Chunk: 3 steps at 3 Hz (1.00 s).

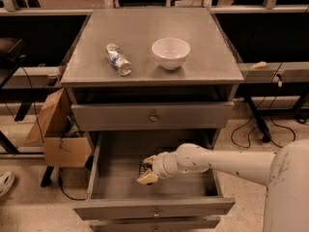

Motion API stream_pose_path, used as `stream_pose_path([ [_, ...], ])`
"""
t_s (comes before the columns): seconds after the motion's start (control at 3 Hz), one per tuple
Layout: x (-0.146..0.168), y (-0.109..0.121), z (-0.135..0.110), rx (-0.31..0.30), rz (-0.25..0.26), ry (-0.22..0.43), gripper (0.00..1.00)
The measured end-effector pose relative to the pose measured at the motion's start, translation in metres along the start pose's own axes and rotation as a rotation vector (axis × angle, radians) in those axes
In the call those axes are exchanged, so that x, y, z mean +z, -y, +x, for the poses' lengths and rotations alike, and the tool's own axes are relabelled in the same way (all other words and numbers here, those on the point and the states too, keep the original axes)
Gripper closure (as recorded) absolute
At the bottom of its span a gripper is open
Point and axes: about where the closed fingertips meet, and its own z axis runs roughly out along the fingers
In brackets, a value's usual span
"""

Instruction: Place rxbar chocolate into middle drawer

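Observation:
The middle drawer (154, 208) is pulled open, a deep grey tray below the shut top drawer. My gripper (147, 169) reaches into it from the right and hangs low over the drawer floor, left of centre. Its pale fingers (147, 179) are opening around a small dark bar, the rxbar chocolate (143, 168), which shows only as a dark strip between them. I cannot tell whether the bar touches the drawer floor.
On the cabinet top (203, 66) lie a silver and blue can on its side and a white bowl (170, 52). The top drawer (153, 116) is shut. A cardboard box (58, 139) stands left of the cabinet. Cables (251, 134) lie on the floor at right.

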Motion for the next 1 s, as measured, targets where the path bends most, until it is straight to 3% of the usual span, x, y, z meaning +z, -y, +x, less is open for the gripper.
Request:
stream_pose_path([
  [0.33,0.0037,0.0020,-0.0122,0.016,0.008,0.016,0.12],
  [0.67,0.0039,0.0021,-0.0129,0.017,0.009,0.018,0.00],
  [1.0,0.0040,0.0021,-0.0129,0.017,0.009,0.018,0.00],
])
